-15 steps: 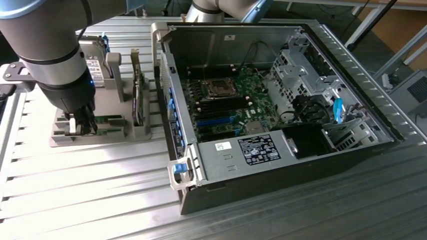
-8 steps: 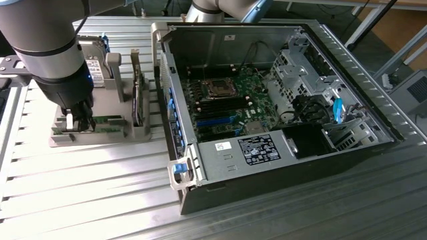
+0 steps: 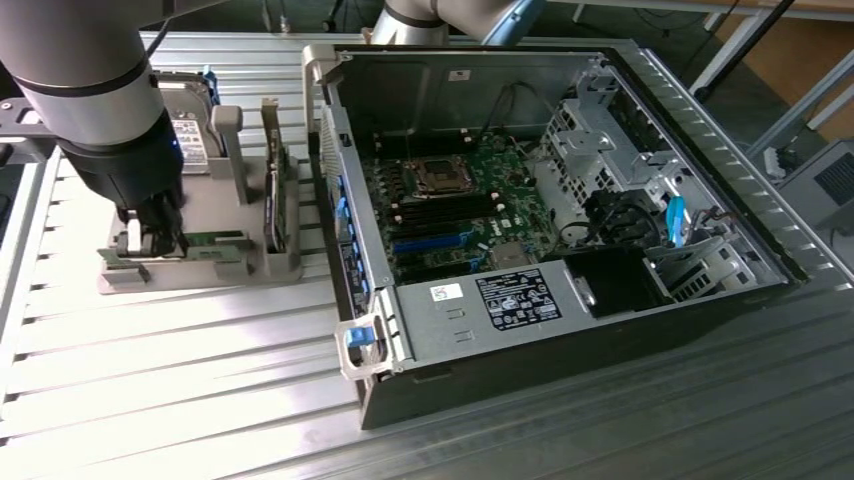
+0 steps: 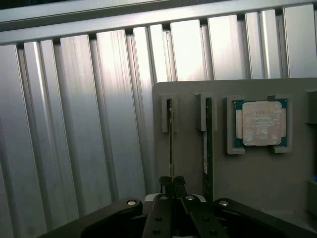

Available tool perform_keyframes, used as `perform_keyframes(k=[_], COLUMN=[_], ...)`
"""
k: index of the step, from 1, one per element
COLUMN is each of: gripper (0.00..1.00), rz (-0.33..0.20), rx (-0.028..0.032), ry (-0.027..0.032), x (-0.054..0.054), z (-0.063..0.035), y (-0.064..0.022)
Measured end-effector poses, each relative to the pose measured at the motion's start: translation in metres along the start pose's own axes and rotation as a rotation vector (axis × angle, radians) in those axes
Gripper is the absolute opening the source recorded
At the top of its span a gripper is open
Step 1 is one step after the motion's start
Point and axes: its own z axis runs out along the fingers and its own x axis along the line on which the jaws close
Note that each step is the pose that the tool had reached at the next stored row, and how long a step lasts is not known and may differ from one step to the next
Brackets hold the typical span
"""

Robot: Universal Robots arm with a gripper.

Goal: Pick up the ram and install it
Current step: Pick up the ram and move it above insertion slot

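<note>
Clamping one ram (image 4: 171, 141), gripper (image 4: 172, 180) clenched, second stick (image 4: 208, 139) alongside, one CPU chip (image 4: 260, 124)

We see the end effector (image 3: 150, 245) down at the ram (image 3: 214, 243) in its grey holder (image 3: 187, 282) beside the open computer case (image 3: 454, 90).

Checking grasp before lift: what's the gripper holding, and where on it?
The ram, pinched by the gripper near its middle, seated in its holder slot.

arm (image 3: 94, 100) points straight down, its gripper (image 4: 172, 181) clamped tight on the ram (image 4: 171, 144).
</note>
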Motion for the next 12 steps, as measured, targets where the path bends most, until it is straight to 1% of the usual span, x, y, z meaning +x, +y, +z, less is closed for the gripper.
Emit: perform_keyframes(k=[1,4,6,7,12], gripper=[0.11,0.11,0.11,0.11,0.11], rz=[0.0,0.0,0.0,0.0,0.0], rx=[0.0001,0.0004,0.0006,0.0007,0.0007], ry=[0.0002,0.0037,0.0045,0.005,0.0057], x=[0.0,0.0,0.0,0.0,0.0], z=[-0.0009,-0.0072,-0.0107,-0.0149,-0.0194], y=[0.0,0.0,0.0,0.0,0.0])
